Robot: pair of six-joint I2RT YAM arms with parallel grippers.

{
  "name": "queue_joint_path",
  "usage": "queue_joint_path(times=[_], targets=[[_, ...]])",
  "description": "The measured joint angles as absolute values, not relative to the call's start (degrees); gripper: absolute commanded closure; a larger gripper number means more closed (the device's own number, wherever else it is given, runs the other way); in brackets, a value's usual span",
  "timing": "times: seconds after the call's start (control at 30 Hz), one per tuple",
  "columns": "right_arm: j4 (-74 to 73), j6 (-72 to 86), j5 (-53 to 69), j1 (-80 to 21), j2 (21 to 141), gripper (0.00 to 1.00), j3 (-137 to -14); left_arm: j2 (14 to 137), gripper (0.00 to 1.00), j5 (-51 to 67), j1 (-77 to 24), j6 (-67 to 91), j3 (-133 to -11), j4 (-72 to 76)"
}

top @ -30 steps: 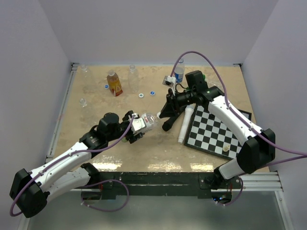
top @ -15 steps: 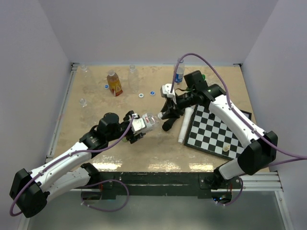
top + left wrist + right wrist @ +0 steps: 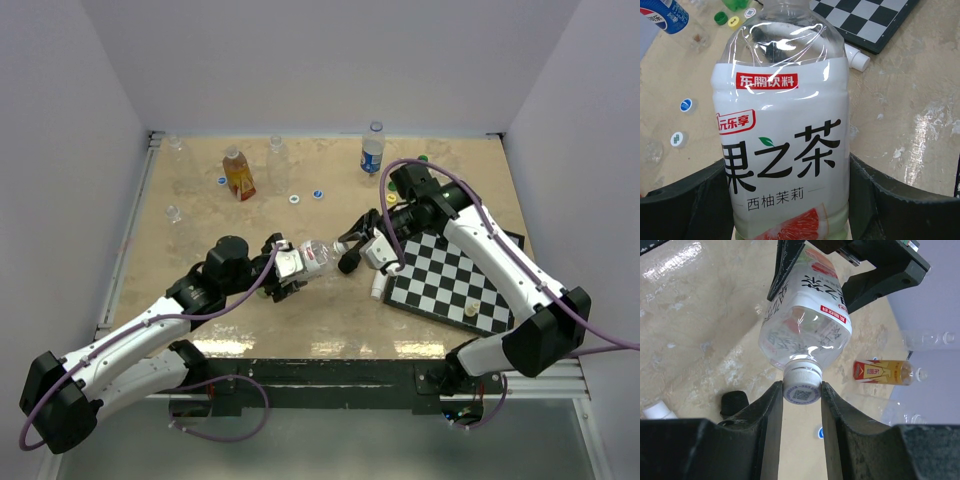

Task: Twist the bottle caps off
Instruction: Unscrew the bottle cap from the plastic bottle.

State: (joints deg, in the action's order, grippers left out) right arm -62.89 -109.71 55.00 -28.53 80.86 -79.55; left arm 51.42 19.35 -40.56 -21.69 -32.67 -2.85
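Note:
My left gripper (image 3: 285, 265) is shut on a clear bottle (image 3: 311, 256) with a white label and holds it tilted above the table, neck towards the right arm. In the left wrist view the bottle (image 3: 785, 125) fills the frame between the two black fingers (image 3: 890, 210). My right gripper (image 3: 347, 245) is shut on this bottle's white cap (image 3: 801, 385). In the right wrist view both fingers (image 3: 771, 405) press the cap's sides, and the bottle (image 3: 807, 325) rises behind it.
At the back stand an amber bottle (image 3: 238, 175), a blue-labelled bottle (image 3: 372, 150) and a clear bottle (image 3: 278, 160). Loose caps (image 3: 295, 199) lie near them. A chessboard (image 3: 450, 275), a white tube (image 3: 383, 270) and a black microphone (image 3: 350, 262) lie at the right.
My right gripper has turned at the held bottle's cap and still grips it. The left arm has barely moved.

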Motion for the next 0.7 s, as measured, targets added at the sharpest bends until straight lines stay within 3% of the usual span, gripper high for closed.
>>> queue_joint_path(times=[0.43, 0.7], targets=[[-62.7, -114.1, 55.2, -28.5, 80.8, 1.0, -78.1, 51.4, 1.0, 19.4, -40.6, -21.7, -32.7, -3.9], [-61.5, -114.5, 56.5, -28.0, 80.2, 0.9, -76.6, 51.4, 1.0, 19.5, -40.6, -21.7, -32.7, -4.1]])
